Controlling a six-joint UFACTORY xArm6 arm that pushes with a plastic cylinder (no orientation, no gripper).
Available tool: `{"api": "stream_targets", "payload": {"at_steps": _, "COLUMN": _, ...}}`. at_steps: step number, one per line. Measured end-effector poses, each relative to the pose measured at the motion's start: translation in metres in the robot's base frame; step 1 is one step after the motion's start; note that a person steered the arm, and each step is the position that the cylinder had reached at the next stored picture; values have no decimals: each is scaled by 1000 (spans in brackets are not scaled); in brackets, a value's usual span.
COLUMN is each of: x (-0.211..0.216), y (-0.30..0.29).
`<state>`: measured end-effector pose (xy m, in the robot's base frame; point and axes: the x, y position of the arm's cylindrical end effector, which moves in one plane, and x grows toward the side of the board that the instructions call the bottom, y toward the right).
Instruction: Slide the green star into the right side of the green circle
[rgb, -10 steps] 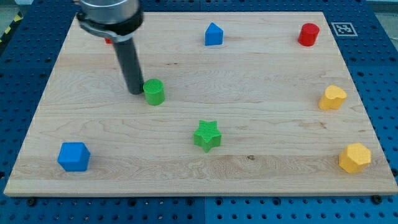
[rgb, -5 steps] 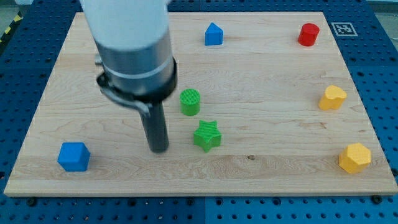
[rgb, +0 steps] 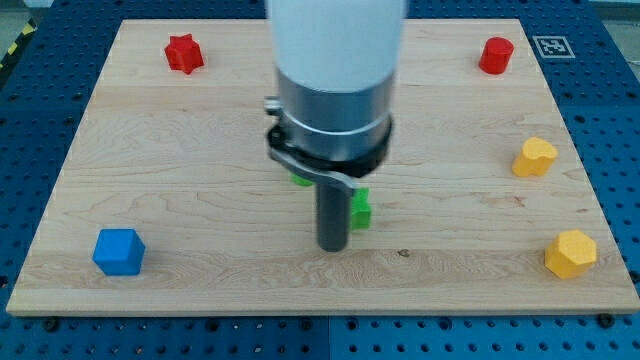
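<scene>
My tip rests on the board at the middle, toward the view's bottom. The green star is mostly hidden behind the rod; only a sliver shows at the rod's right, just above the tip. The green circle is almost fully hidden behind the arm's body; a small green edge shows up and left of the star. Whether the two green blocks touch cannot be told.
A red star sits at the top left. A red cylinder sits at the top right. Two yellow blocks sit along the right edge. A blue cube sits at the bottom left.
The arm moved right, from left of the green star to in front of it, now covering both green blocks and the blue block at the top. The red star became visible.
</scene>
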<state>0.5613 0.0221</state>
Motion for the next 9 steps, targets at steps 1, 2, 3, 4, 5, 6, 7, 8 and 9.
{"api": "stream_targets", "payload": {"at_steps": 1, "x": -22, "y": 28}}
{"api": "stream_targets", "payload": {"at_steps": 2, "x": -47, "y": 29}}
{"api": "stream_targets", "payload": {"at_steps": 3, "x": -45, "y": 54}}
{"api": "stream_targets", "payload": {"at_steps": 4, "x": -56, "y": 87}}
{"api": "stream_targets", "payload": {"at_steps": 5, "x": -64, "y": 75}}
{"api": "stream_targets", "payload": {"at_steps": 6, "x": -64, "y": 64}}
{"api": "stream_targets", "payload": {"at_steps": 7, "x": -55, "y": 66}}
{"api": "stream_targets", "payload": {"at_steps": 8, "x": -53, "y": 56}}
{"api": "stream_targets", "payload": {"at_steps": 9, "x": -64, "y": 42}}
